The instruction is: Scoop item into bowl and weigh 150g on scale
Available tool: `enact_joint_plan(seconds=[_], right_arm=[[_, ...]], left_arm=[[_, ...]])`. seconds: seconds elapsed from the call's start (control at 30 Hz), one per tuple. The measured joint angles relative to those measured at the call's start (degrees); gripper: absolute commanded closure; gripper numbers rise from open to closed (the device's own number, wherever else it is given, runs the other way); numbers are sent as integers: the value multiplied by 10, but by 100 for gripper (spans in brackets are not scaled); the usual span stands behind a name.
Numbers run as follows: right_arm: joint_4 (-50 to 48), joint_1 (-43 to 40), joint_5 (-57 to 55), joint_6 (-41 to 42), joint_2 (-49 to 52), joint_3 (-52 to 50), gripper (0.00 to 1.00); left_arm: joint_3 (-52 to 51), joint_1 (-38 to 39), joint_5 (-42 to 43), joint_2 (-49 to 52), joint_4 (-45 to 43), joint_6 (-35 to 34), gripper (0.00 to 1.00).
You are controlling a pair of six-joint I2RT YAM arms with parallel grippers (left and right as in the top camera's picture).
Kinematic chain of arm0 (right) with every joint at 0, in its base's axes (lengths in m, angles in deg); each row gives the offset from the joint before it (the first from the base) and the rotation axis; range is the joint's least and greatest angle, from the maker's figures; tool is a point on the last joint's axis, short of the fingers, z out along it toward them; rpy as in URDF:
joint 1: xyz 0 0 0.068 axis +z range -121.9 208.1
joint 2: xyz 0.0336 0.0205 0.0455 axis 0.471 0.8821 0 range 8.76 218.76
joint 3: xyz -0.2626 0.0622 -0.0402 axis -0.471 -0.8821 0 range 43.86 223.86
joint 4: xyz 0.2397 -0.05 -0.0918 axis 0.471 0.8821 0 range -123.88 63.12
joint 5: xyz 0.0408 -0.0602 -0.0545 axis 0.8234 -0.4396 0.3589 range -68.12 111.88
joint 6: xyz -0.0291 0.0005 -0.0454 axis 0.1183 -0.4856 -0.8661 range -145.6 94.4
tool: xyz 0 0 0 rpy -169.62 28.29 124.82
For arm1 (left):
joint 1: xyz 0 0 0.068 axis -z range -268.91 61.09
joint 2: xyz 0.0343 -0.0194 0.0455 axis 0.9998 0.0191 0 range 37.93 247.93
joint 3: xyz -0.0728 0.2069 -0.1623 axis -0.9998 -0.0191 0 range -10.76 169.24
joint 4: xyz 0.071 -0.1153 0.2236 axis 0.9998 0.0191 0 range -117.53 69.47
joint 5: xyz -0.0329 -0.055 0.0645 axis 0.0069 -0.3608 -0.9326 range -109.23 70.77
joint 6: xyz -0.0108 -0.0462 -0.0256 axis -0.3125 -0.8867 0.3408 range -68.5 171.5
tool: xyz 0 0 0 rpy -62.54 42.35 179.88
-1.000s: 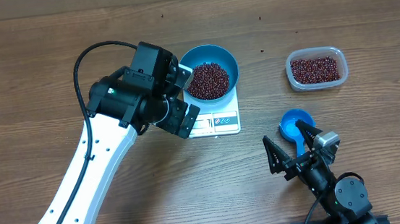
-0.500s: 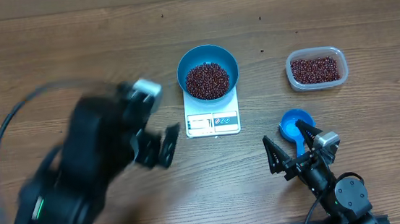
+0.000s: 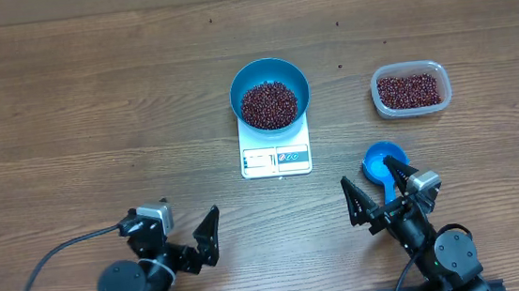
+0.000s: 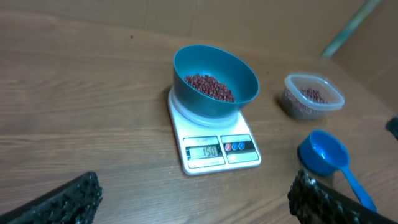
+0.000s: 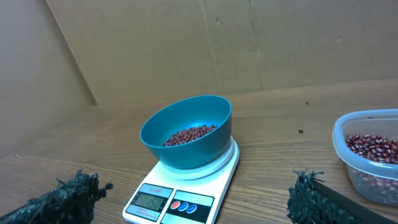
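The bright blue bowl (image 3: 300,83) stands on the white scale (image 3: 276,160) at the table's middle, with a heap of red-brown beans (image 3: 269,104) inside. In the left wrist view the scale (image 4: 214,151) display reads 150 under the bowl (image 4: 189,96). My left gripper (image 3: 175,238) sits open near the front left edge, well short of the scale, with nothing between its fingers (image 4: 65,199). At the front right my right gripper (image 3: 372,188) is open and empty too, and faces the scale (image 5: 180,200) and bowl (image 5: 186,149).
A clear plastic tub (image 3: 377,94) with more beans stands at the right. A small blue handled scoop (image 3: 379,163) lies on the table by my right gripper's outer finger. Bare wood lies between both grippers and the scale.
My left arm has swung back from beside the bowl and scale to the front left edge of the table. The right arm, bowl and scoop have not moved.
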Motion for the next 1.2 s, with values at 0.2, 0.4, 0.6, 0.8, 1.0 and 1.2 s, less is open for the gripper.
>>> enact_joint_plan(seconds=[0.2,0.4,0.6,0.8,1.0,1.2], right_arm=[[0,0,0,0,0,0,0],[0,0,0,0,0,0,0],[1,0,0,0,0,0,0],[0,0,0,0,0,0,0],[0,0,0,0,0,0,0],[0,0,0,0,0,0,0]], left_arm=[[-123,0,0,-49,-144,-58,1],[-176,0,0,-74,-202,-87,0],[-198,0,0,-75,-210,-84,0],[-198,0,0,-75,-209,-64,0],[-198,0,0,-75,-210,-41,1],[-198,0,0,-75,-210,-39,0]])
